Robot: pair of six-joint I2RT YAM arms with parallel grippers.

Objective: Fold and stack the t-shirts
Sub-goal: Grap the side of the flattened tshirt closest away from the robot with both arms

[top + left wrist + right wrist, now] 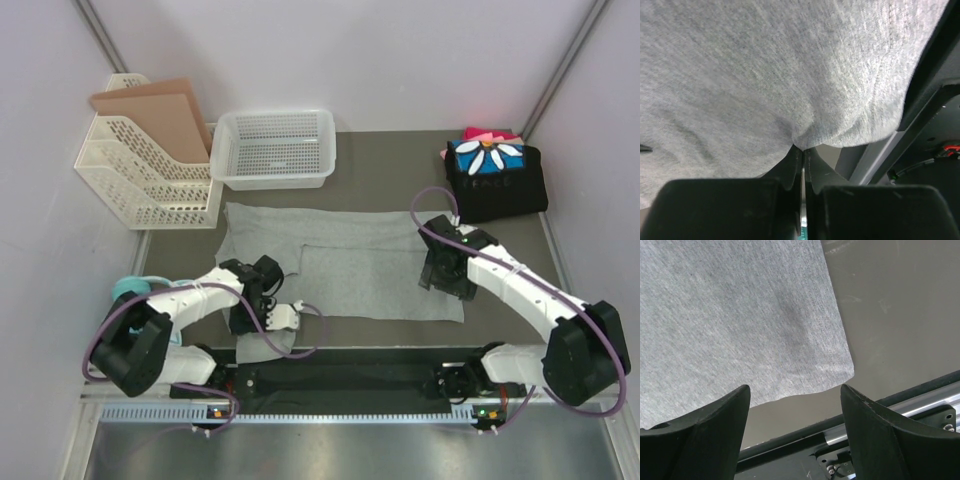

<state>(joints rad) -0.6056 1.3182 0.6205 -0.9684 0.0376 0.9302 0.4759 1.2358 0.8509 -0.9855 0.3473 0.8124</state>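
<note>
Left claw is closed, its two fingers pressed together on a pinched fold of the grey t-shirt at the shirt's near left edge; the cloth bunches up right at the fingertips. Right claw stands with its fingers wide apart and grips nothing. It is positioned over the near right corner of the same shirt, and the wrist view shows that rounded corner lying between the two fingers, with bare surface beside it. Whether the fingertips touch the cloth cannot be determined. The grey t-shirt is spread mostly flat across the middle of the surface, with an upper layer overlapping a lower one and a small flap hanging toward the near edge by the left claw. At the far right corner sits a folded pile, right next to the grey shirt: a black t-shirt with a blue panel and white daisy print, with pink and red t-shirts showing behind it. At the far left stand a white mesh basket and a white file rack holding brown boards.
</note>
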